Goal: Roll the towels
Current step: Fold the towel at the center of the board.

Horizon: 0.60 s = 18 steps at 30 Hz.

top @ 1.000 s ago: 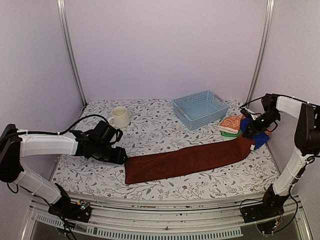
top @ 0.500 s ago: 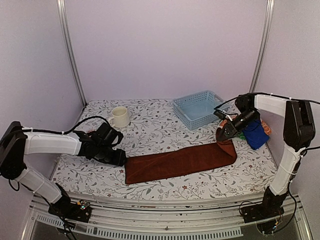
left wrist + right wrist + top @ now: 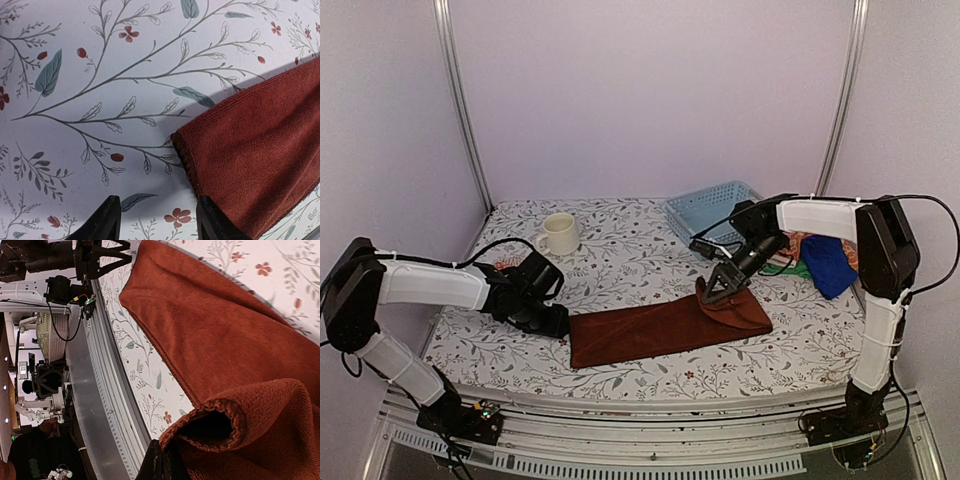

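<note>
The rust-brown towel lay on the desk with its long axis running left to right and its right end doubled over itself. The right tool was clamped shut on that folded end, so any roll would likely have to travel leftward along the strip. The left tool sat at the towel's left end, fingers apart and empty, just beside the corner — placed, I judged, to hold it.
</note>
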Each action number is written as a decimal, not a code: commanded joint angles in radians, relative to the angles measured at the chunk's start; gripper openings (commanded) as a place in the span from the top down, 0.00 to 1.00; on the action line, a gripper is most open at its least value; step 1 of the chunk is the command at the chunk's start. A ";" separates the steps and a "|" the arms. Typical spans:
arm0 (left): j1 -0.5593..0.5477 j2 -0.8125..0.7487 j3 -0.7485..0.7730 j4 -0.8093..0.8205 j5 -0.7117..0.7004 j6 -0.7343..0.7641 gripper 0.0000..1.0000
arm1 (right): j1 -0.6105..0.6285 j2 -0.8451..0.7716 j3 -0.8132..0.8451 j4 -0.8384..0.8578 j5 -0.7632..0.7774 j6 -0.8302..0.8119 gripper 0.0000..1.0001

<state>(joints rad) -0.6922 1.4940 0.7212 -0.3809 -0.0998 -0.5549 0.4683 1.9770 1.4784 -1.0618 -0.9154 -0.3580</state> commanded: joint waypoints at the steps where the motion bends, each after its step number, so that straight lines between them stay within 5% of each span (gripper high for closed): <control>1: -0.006 0.011 0.015 -0.030 -0.016 -0.041 0.47 | 0.080 0.030 0.013 0.148 -0.098 0.131 0.98; 18: -0.006 0.002 0.003 -0.033 0.022 -0.095 0.48 | 0.215 0.100 0.048 0.716 -0.166 0.824 0.98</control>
<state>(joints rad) -0.6922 1.4948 0.7212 -0.4202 -0.0975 -0.6361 0.6407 2.0697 1.4990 -0.5472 -1.0779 0.2604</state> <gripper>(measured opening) 0.527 0.023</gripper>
